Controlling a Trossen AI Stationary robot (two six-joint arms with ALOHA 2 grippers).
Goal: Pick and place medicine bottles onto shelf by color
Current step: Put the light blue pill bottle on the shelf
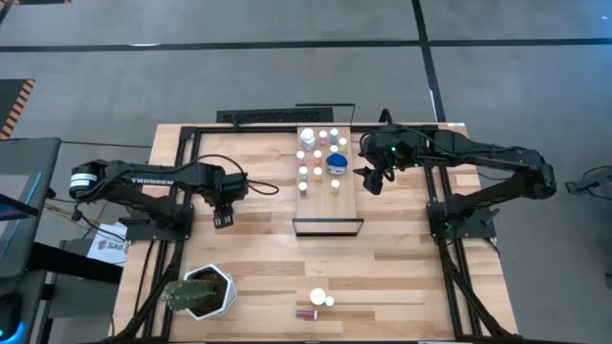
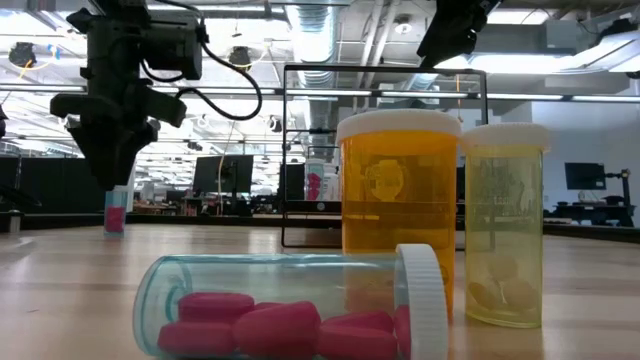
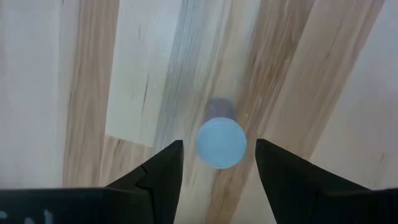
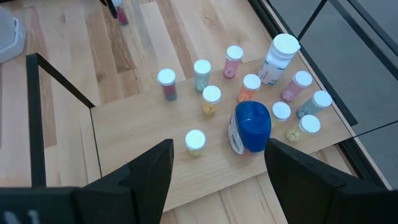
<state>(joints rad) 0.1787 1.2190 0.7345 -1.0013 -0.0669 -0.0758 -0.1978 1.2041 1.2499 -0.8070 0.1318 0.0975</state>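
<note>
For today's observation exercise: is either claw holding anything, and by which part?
Nothing is held: the left claw stands open above a bottle; the right claw is open.

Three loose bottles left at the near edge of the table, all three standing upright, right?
Not quite. Three bottles are there, but only two stand upright: the orange bottle and the yellowish bottle. The third, the clear bottle with pink pills, lies on its side in front of them. The low view shows it plainly.
</note>
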